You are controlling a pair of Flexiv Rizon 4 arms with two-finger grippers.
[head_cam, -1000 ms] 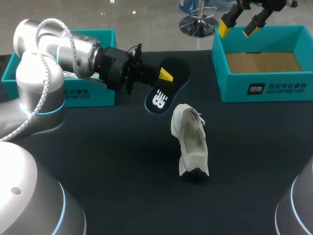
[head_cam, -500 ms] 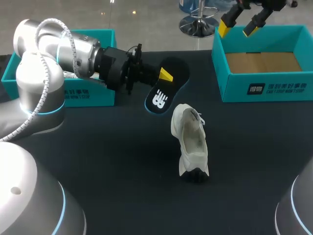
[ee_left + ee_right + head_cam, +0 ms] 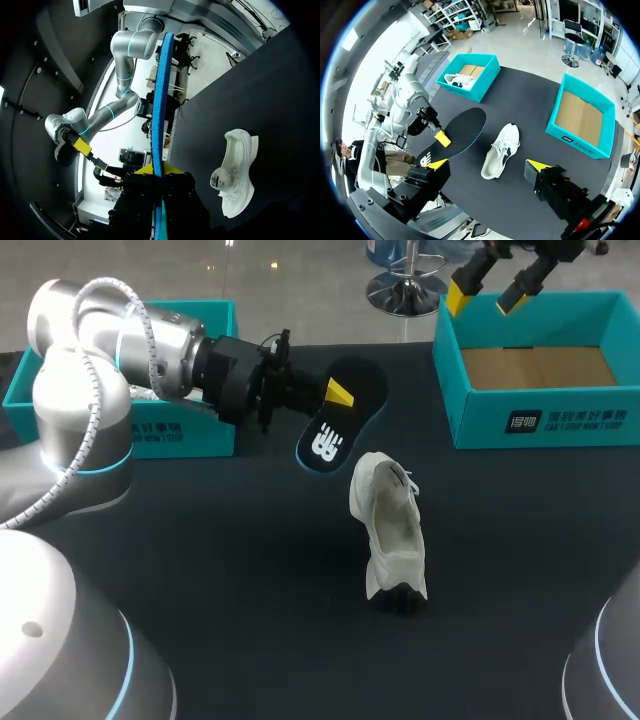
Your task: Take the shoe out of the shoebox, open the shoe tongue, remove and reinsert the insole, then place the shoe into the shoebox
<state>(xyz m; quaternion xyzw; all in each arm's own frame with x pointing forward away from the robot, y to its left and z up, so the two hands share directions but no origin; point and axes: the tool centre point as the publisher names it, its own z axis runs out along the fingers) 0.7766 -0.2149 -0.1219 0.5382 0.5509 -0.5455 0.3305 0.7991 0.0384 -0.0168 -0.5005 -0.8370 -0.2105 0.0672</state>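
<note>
My left gripper [image 3: 338, 393] is shut on the edge of a black insole [image 3: 328, 438] with a white logo and holds it above the table, left of and behind the shoe. In the left wrist view the insole [image 3: 161, 100] stands edge-on between the fingers, showing a blue rim. The white shoe [image 3: 390, 530] rests on the black table, toe towards the back; it also shows beside the insole [image 3: 237, 175]. My right gripper [image 3: 490, 288] hangs open high over the empty teal shoebox [image 3: 540, 420], nothing between its fingers. From there it looks down on shoe [image 3: 502, 150] and insole [image 3: 465, 130].
A second teal box [image 3: 190, 435] stands at the back left behind my left arm, with another white shoe [image 3: 458, 78] inside. The black table [image 3: 250, 580] stretches in front of the shoe.
</note>
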